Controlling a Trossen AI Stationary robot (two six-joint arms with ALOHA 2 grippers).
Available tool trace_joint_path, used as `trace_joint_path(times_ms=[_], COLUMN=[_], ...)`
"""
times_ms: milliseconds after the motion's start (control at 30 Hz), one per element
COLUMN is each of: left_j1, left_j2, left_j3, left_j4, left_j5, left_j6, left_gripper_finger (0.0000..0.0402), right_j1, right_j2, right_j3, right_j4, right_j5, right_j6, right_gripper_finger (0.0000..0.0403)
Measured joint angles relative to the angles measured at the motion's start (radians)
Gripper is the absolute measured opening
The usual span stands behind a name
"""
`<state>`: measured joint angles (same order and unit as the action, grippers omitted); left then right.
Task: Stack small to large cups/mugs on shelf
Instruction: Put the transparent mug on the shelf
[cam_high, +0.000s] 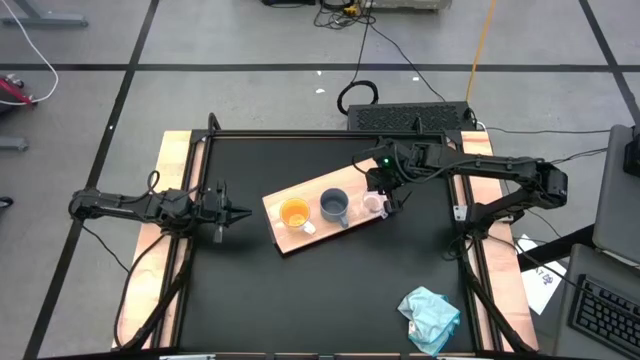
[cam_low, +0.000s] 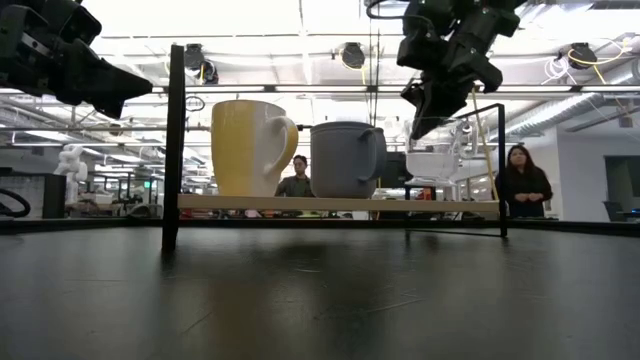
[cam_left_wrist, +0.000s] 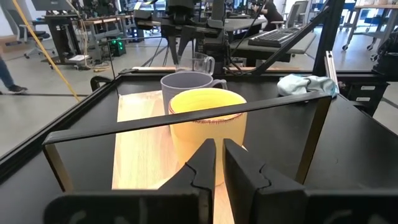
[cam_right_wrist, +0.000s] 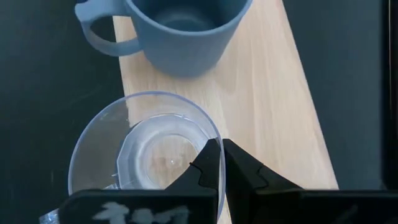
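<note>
At frame centre, the shelf (cam_high: 300, 200) was pale wood with fine grain. On it stood 3 cups: a yellow mug (cam_high: 295, 213) with a white handle, a blue-grey mug (cam_high: 334, 206), and a clear glass cup (cam_high: 373, 205). The tabletop (cam_high: 320, 290) was black; at lower right, the cloth (cam_high: 431, 317) was pale teal.

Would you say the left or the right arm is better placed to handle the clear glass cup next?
Right, probably. The right gripper is shut on the rim of the clear glass cup at the wooden shelf's end, while the left gripper waits beyond the yellow mug, off the board.
</note>
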<state>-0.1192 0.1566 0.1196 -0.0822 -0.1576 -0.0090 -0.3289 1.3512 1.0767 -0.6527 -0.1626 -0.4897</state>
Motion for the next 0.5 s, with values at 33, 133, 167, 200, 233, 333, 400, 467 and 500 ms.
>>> trace_joint_path(times_ms=[33,133,167,200,233,333,400,467,500], left_j1=[0.0,0.0,0.0,0.0,0.0,0.0,0.0,0.0,0.0], left_j2=[0.0,0.0,0.0,0.0,0.0,0.0,0.0,0.0,0.0], left_j3=[0.0,0.0,0.0,0.0,0.0,0.0,0.0,0.0,0.0], left_j4=[0.0,0.0,0.0,0.0,0.0,0.0,0.0,-0.001,0.0], left_j5=[0.0,0.0,0.0,0.0,0.0,0.0,0.0,0.0,0.0], left_j6=[0.0,0.0,0.0,0.0,0.0,0.0,0.0,0.0,0.0], left_gripper_finger=[0.0033,0.0033,0.0033,0.0033,0.0033,0.0033,0.0033,0.0033,0.0033], right_j1=[0.0,0.0,0.001,0.001,0.001,0.001,0.001,0.001,0.001], right_j2=[0.0,0.0,0.0,0.0,0.0,0.007,0.013,0.022,0.028], right_j3=[0.0,0.0,0.0,0.0,0.0,0.0,0.0,0.0,0.0], right_j4=[0.0,-0.001,0.0,0.004,0.009,0.018,0.019,0.028,0.024], right_j5=[0.0,-0.024,-0.035,-0.046,-0.052,-0.052,-0.052,-0.052,-0.052], right_j6=[0.003,0.003,0.004,0.005,0.006,0.013,0.013,0.017,0.02], right_gripper_finger=[0.0,0.0,0.0,0.0,0.0,0.0,0.0,0.0,0.0])
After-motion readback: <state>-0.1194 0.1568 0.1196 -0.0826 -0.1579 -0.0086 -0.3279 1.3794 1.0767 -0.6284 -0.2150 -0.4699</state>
